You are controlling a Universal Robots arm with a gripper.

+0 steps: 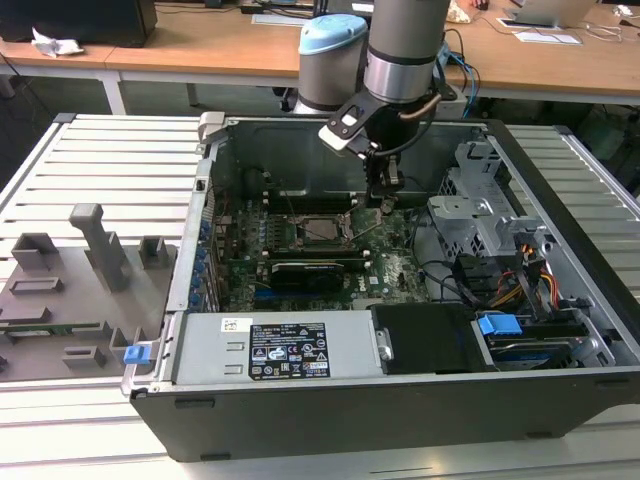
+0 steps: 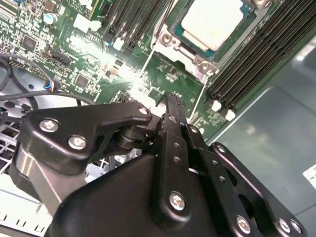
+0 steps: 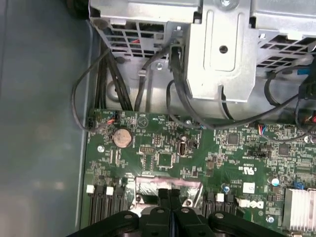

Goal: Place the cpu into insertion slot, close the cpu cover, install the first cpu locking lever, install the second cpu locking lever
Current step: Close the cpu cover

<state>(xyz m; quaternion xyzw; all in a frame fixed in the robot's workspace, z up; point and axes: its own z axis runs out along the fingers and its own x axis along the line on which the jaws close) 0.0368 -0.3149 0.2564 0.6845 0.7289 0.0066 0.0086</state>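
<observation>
Inside the open computer case (image 1: 300, 415), the clenched end effector (image 1: 387, 198) hangs at the socket's edge; the cpu (image 1: 318, 228) lies seated just beside it, toward the exterior view's left.

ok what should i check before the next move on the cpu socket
1. cpu flat in its socket: ok.
2. cpu cover down around the chip: not yet, it is still open.
3. locking lever latched: cannot tell; the thin rod runs beside the socket.
4. gripper near the socket corner, fingers shut, nothing seen between them: ok.
5. cables apart from the gripper: ok, they hang by the drive cage.
</observation>
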